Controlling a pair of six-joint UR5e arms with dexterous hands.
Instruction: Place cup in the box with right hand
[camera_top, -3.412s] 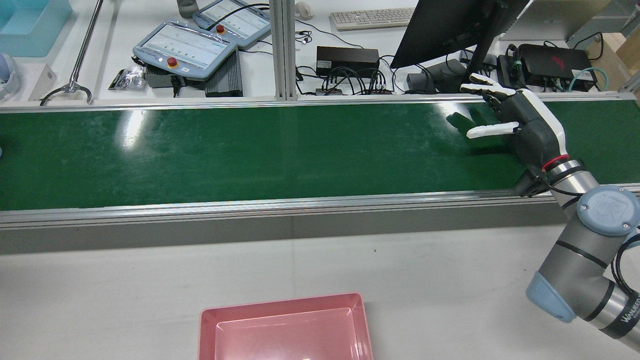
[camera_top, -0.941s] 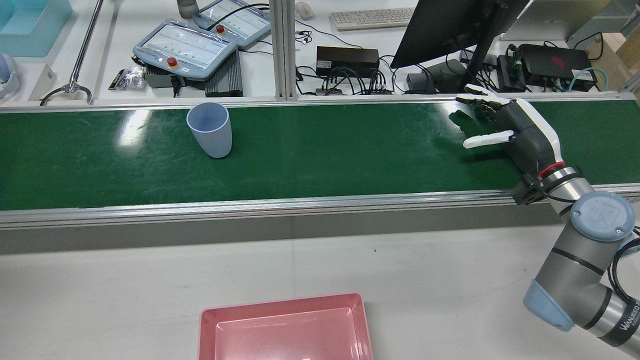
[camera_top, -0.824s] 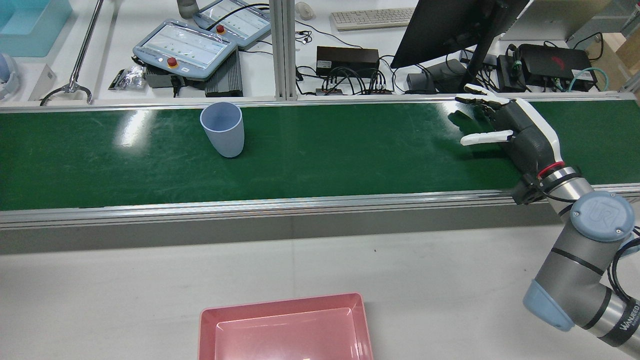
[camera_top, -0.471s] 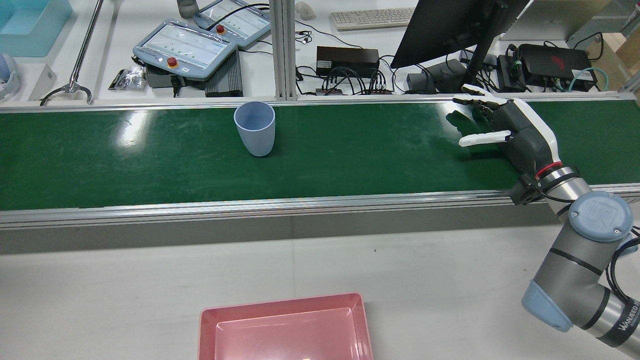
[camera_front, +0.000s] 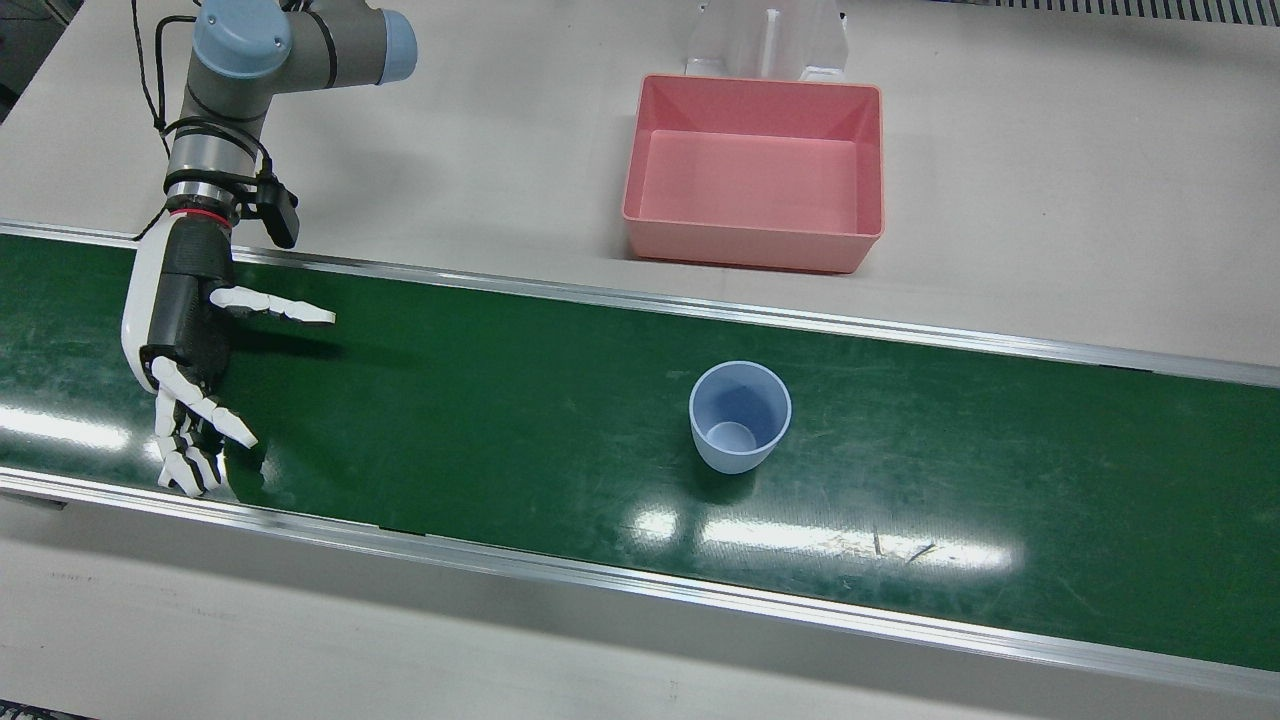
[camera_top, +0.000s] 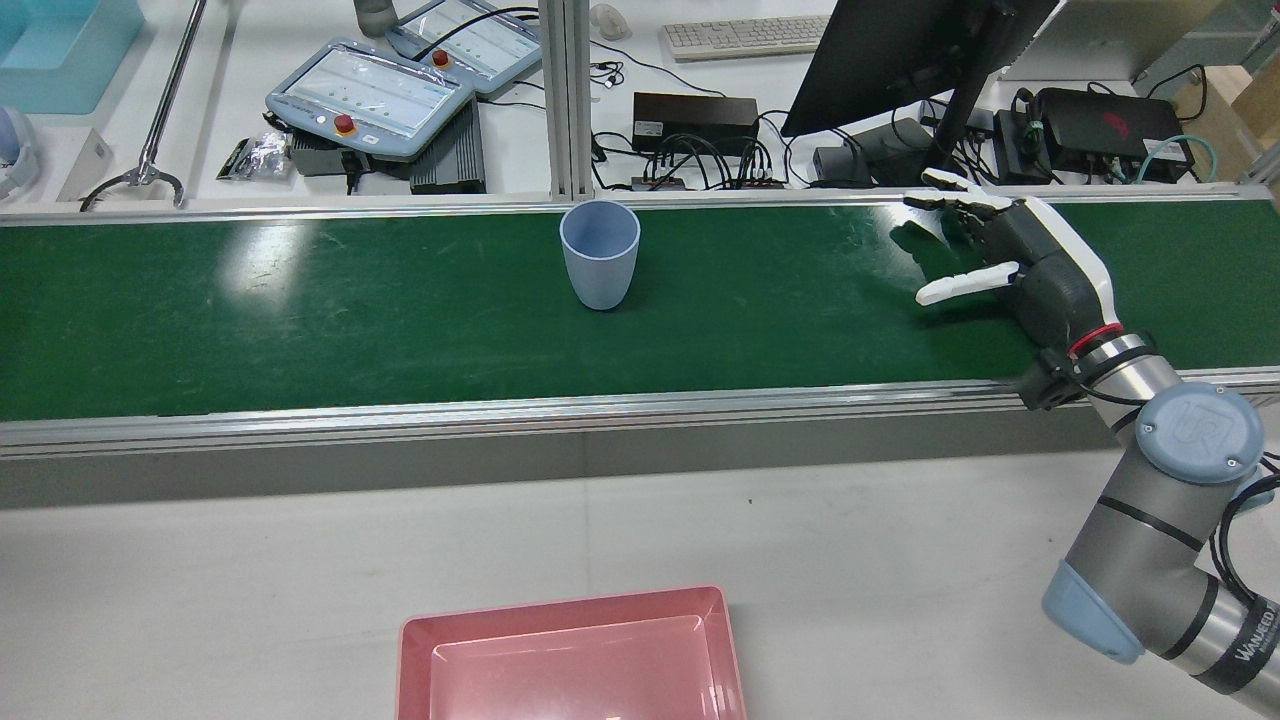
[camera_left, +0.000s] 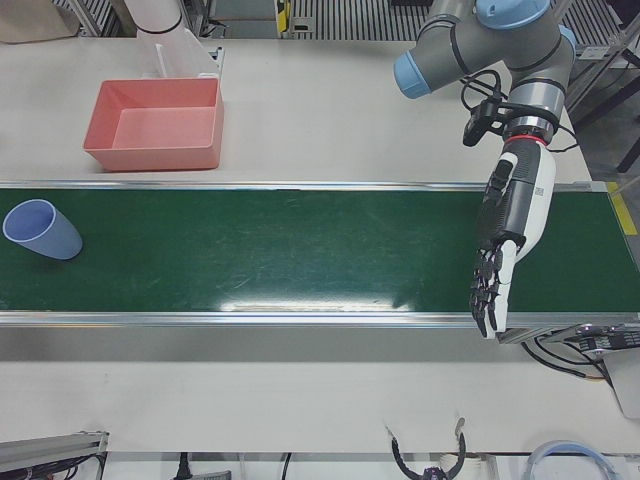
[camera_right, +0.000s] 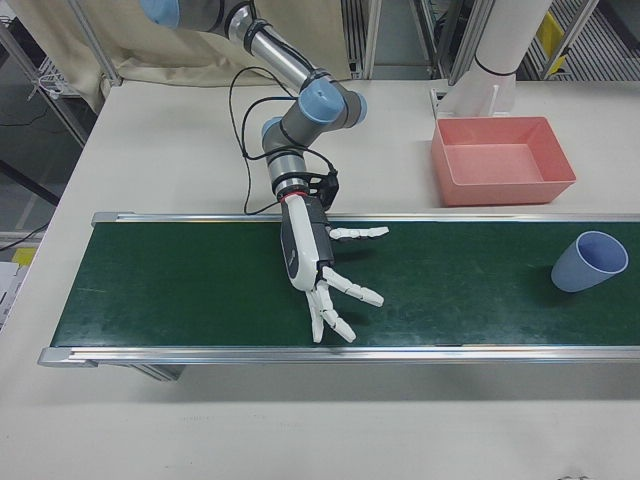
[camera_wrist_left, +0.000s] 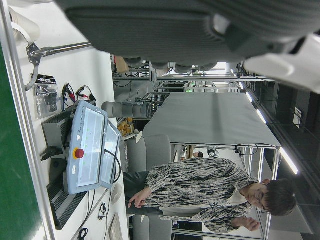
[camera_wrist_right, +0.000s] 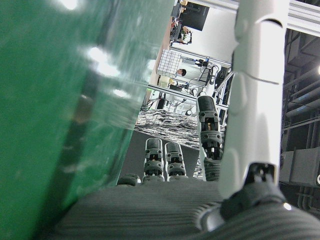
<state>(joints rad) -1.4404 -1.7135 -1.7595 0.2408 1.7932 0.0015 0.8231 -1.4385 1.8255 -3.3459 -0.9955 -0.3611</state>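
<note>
A light blue cup (camera_top: 599, 255) stands upright on the green belt (camera_top: 300, 330), near its far edge in the rear view. It also shows in the front view (camera_front: 740, 415), the left-front view (camera_left: 40, 230) and the right-front view (camera_right: 588, 262). My right hand (camera_top: 1030, 260) is open and empty, low over the belt and well to the right of the cup; it also shows in the front view (camera_front: 185, 320) and the right-front view (camera_right: 310, 255). The pink box (camera_top: 570, 605) sits empty on the white table. My left hand (camera_left: 508, 235) is open and empty over the belt's other end.
Aluminium rails (camera_top: 500, 410) border the belt on both sides. Beyond the far rail are teach pendants (camera_top: 370, 100), a monitor (camera_top: 900, 50), cables and a keyboard. The white table (camera_top: 850, 560) lies between belt and box.
The cup came in from the rear view's left and has ridden the belt rightward toward my right hand. The right hand has dropped lower over the belt and stays open.
</note>
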